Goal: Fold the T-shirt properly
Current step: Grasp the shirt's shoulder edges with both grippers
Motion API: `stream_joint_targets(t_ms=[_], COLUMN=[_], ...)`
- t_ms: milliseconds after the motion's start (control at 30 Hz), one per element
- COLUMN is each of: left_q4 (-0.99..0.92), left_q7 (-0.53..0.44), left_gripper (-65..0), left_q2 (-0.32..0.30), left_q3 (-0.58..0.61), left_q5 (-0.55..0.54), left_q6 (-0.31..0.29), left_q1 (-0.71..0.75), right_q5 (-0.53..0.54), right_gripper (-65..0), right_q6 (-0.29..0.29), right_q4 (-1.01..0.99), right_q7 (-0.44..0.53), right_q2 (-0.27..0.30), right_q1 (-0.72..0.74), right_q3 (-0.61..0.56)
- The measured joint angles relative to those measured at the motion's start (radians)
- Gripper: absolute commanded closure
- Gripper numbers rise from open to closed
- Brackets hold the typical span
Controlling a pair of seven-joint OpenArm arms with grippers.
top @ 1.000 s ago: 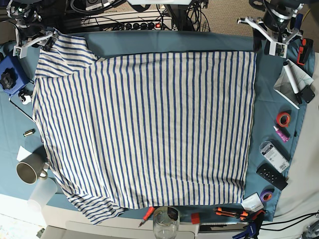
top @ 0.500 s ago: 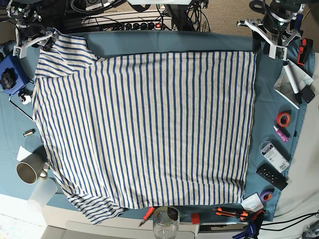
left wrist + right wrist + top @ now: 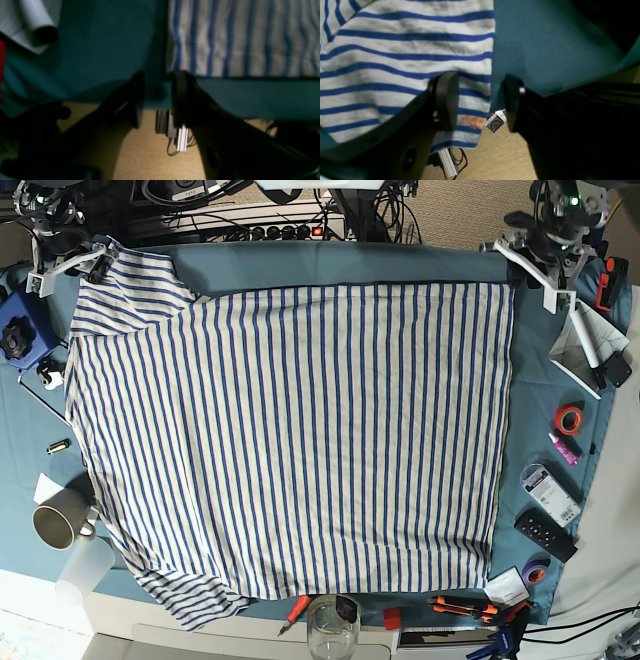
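The T-shirt (image 3: 290, 440), cream-white with narrow blue stripes, lies spread flat on the teal table cloth (image 3: 350, 265). One sleeve reaches the far left corner, another the near left edge. My right gripper (image 3: 72, 268) hovers over the far left sleeve. In the right wrist view it (image 3: 477, 102) stands open, its fingers straddling the sleeve hem (image 3: 475, 95) without pinching it. My left gripper (image 3: 528, 272) is at the far right corner of the shirt. In the left wrist view it (image 3: 156, 97) is open and empty, just off the shirt's corner (image 3: 180, 60) at the table's edge.
A mug (image 3: 52, 525) and a glass (image 3: 332, 630) stand near the front edge. A blue box (image 3: 20, 330) sits at the left. On the right strip lie a paper with a marker (image 3: 590, 345), red tape (image 3: 570, 418), a remote (image 3: 545, 535) and purple tape (image 3: 535, 570).
My left gripper has moved down slightly and turned a little. The right gripper and the shirt have stayed where they were.
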Motion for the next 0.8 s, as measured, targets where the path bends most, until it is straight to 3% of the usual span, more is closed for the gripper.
stream_joint_targets(t_ms=[167,433,567,800], left_q4=[-0.058,-0.062,-0.007,0.119], left_q7=[0.004,0.041,0.11,0.116], left_gripper=[-19.2,-19.2,-19.2,-18.2], left_q2=[0.0,0.0,0.0,0.0], left_q3=[0.0,0.0,0.0,0.0], left_q5=[-0.025,-0.061,-0.063,-0.095], left_q6=[-0.053,-0.052,-0.043,-0.045], left_q1=[-0.076,-0.093,-0.084,-0.041], right_q5=[0.0,0.0,0.0,0.0], right_gripper=[-29.0,-29.0,-29.0,-29.0], right_q6=[0.0,0.0,0.0,0.0], right_q4=[0.0,0.0,0.0,0.0], right_q7=[0.0,-0.001,-0.001,-0.001], right_q2=[0.0,0.0,0.0,0.0], right_q1=[0.0,0.0,0.0,0.0], right_q3=[0.0,0.0,0.0,0.0])
